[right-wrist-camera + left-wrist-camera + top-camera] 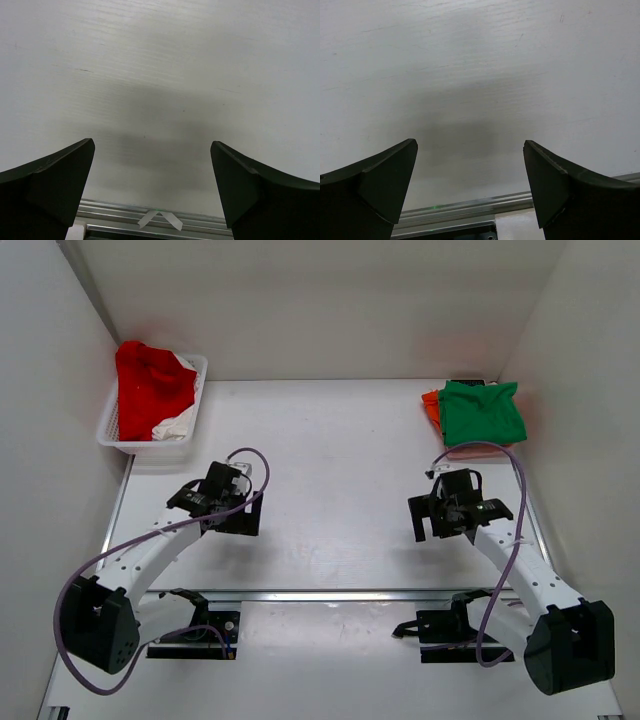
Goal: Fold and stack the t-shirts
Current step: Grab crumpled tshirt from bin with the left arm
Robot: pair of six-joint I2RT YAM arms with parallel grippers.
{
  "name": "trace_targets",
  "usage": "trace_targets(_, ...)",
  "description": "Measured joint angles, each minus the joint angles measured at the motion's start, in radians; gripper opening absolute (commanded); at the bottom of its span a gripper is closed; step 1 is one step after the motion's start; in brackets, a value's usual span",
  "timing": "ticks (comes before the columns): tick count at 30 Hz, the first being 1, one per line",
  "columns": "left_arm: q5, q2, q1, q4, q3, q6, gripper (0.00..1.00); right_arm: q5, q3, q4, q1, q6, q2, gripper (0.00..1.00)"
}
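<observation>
A bright red t-shirt (148, 382) lies bunched in a white basket (199, 374) at the back left, with some white cloth (175, 426) under it. At the back right a folded green t-shirt (482, 412) rests on a folded orange one (431, 407). My left gripper (237, 521) hangs over bare table at the left, open, nothing between its fingers (387, 177). My right gripper (433, 523) hovers over bare table at the right, also open and empty, its fingers (237, 182) spread wide.
White walls close in the table (330, 470) on the left, back and right. A metal rail (340, 594) runs across the near edge in front of the arm bases. Purple cables (255, 465) loop off both arms.
</observation>
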Motion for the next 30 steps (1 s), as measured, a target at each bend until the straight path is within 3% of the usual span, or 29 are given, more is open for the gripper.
trace_targets(10, -0.012, 0.009, -0.023, 0.000, 0.000, -0.008, 0.99, 0.000, -0.006, 0.002, 0.015, -0.007, -0.027, 0.99)
trace_targets(11, -0.008, 0.011, -0.024, 0.000, 0.000, -0.006, 0.94, 0.003, -0.008, 0.000, 0.011, -0.007, -0.045, 0.99)
trace_targets(12, 0.005, 0.011, -0.010, 0.001, 0.000, -0.003, 0.71, 0.004, -0.008, 0.000, 0.001, -0.007, -0.064, 0.99)
trace_targets(14, 0.047, 0.024, 0.070, -0.019, 0.018, 0.001, 0.46, 0.002, -0.008, 0.006, -0.039, -0.007, -0.085, 0.99)
trace_targets(16, 0.079, 0.088, 0.201, -0.102, 0.136, 0.019, 0.47, 0.012, -0.008, 0.008, -0.073, -0.005, -0.079, 0.99)
trace_targets(17, 0.078, 0.148, 0.256, -0.153, 0.254, 0.029, 0.56, 0.016, -0.008, 0.007, -0.081, -0.005, -0.067, 0.99)
trace_targets(18, 0.057, 0.215, 0.291, -0.186, 0.392, 0.036, 0.71, 0.016, -0.008, 0.006, -0.081, -0.005, -0.055, 0.99)
trace_targets(19, 0.026, 0.287, 0.306, -0.203, 0.537, 0.044, 0.77, 0.016, -0.008, 0.006, -0.077, -0.005, -0.043, 0.99)
trace_targets(22, -0.042, 0.508, 0.325, -0.203, 0.985, 0.028, 0.72, 0.016, -0.008, 0.003, -0.062, -0.005, -0.025, 0.99)
trace_targets(24, -0.041, 0.634, 0.353, -0.192, 1.204, 0.009, 0.72, 0.015, -0.008, 0.003, -0.062, -0.004, -0.025, 0.99)
trace_targets(27, -0.002, 0.783, 0.451, -0.147, 1.377, -0.043, 0.75, 0.013, -0.008, 0.003, -0.063, -0.005, -0.033, 0.99)
trace_targets(30, 0.016, 0.886, 0.559, -0.093, 1.373, -0.095, 0.75, 0.007, -0.008, 0.003, -0.063, -0.005, -0.064, 0.99)
